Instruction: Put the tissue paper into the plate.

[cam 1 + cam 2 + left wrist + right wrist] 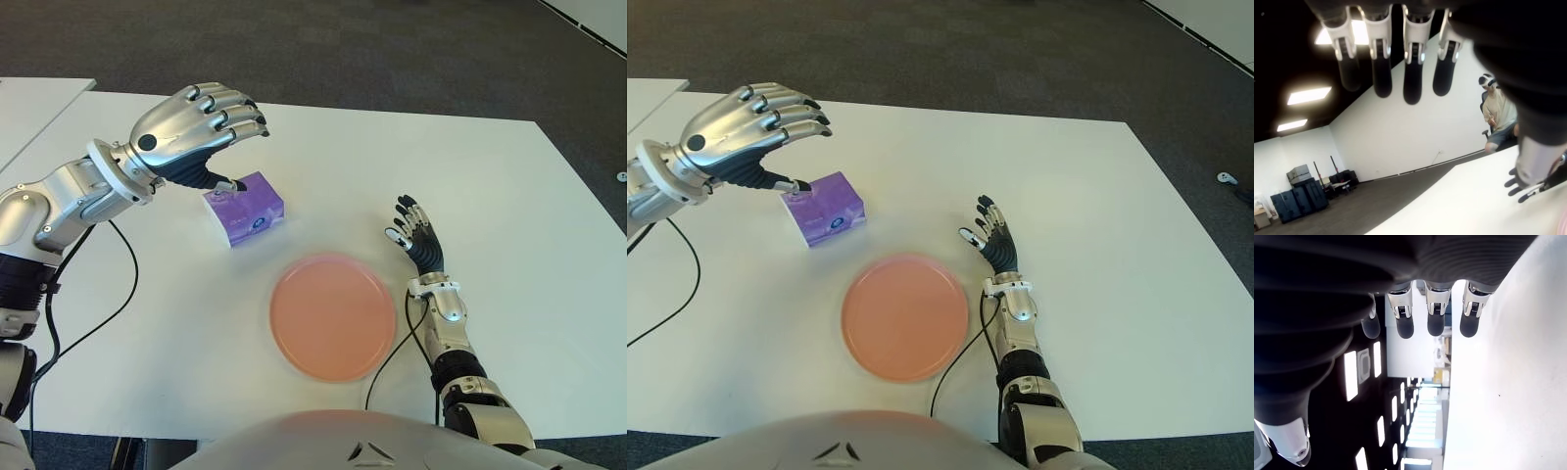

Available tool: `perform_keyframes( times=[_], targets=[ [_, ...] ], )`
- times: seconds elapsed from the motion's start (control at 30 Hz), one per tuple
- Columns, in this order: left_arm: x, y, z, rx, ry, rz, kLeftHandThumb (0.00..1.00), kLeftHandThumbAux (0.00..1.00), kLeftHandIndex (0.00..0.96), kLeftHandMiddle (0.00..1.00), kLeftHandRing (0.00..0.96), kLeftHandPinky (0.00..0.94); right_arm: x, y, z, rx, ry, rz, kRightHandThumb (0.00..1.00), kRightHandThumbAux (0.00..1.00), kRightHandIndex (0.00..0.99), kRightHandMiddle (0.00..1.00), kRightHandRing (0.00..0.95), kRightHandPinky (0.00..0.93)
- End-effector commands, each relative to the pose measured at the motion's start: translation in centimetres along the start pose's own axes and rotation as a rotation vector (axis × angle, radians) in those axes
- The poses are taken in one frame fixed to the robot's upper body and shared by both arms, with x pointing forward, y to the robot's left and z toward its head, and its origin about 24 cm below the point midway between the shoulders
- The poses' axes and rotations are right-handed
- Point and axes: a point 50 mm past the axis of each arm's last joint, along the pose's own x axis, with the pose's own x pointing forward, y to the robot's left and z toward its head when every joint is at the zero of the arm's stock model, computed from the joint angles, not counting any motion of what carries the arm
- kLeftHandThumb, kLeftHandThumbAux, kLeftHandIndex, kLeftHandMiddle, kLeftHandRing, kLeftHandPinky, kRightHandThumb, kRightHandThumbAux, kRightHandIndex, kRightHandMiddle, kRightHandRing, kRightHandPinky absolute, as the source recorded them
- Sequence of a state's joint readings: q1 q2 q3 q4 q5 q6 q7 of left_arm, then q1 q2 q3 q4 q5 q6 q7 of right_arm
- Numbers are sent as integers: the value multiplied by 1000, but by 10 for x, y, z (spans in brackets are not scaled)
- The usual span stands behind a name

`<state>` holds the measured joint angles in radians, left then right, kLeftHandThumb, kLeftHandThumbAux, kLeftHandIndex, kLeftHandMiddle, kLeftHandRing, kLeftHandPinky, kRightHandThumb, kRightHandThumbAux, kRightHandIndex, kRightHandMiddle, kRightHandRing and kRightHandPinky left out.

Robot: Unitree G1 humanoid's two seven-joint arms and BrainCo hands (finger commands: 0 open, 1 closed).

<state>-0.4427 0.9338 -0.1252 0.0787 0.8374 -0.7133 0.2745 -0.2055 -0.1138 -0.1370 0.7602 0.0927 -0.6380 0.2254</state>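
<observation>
Left hand (201,132) is raised over the tabletop (529,215), just above and behind the tissue paper pack (245,209); fingers (1411,73) spread and extended, palm empty in the wrist view; thumb tip reaches down above the pack's far top edge, not touching it; hand is released, not grasping anything.

Tissue paper pack is purple, lying on the tabletop directly below the left hand's fingertips, slightly tilted; it is outside the plate (333,315), apart from it.

Plate is round, pink, on the tabletop between the two hands; nearer the right hand than the left, with nothing on it.

Right hand (416,235) shows just beside the plate's right edge, fingers extended and relaxed, holding nothing; cable (392,357) runs from its wrist along the plate's rim.

Person (1498,115) seated on a chair shows in the left wrist view, well beyond the tabletop.
</observation>
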Motion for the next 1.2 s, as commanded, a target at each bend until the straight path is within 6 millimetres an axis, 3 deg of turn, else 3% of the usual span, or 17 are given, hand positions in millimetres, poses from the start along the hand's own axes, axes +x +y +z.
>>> perform_keyframes(
  times=[0.03,0.23,0.37,0.53,0.9,1.03,1.2],
  targets=[
    [-9,1,5,-52,31,29,305,581,287,278,252,262,-89,-2,-73,67,407,-73,151,644,0,8,0,18],
    [-12,0,5,-75,58,-13,306,561,288,273,245,254,-89,-2,-73,67,407,-73,151,644,0,8,0,18],
    [-16,-20,0,-98,91,-61,298,555,288,274,246,255,-89,-2,-73,67,406,-73,151,644,0,8,0,18],
    [-16,-25,-1,-115,98,-96,301,550,291,277,249,259,-88,-2,-73,67,406,-73,151,644,0,8,0,18],
    [-29,-66,16,-152,142,-386,241,581,257,230,200,199,-86,0,-73,68,408,-72,151,644,0,8,0,18],
    [-35,-90,25,-153,205,-543,184,566,180,135,111,78,-86,0,-73,68,408,-72,151,644,0,8,0,18],
    [-37,-107,34,-151,279,-663,126,537,76,33,25,13,-85,1,-73,68,407,-71,151,644,0,8,0,18]
  ],
)
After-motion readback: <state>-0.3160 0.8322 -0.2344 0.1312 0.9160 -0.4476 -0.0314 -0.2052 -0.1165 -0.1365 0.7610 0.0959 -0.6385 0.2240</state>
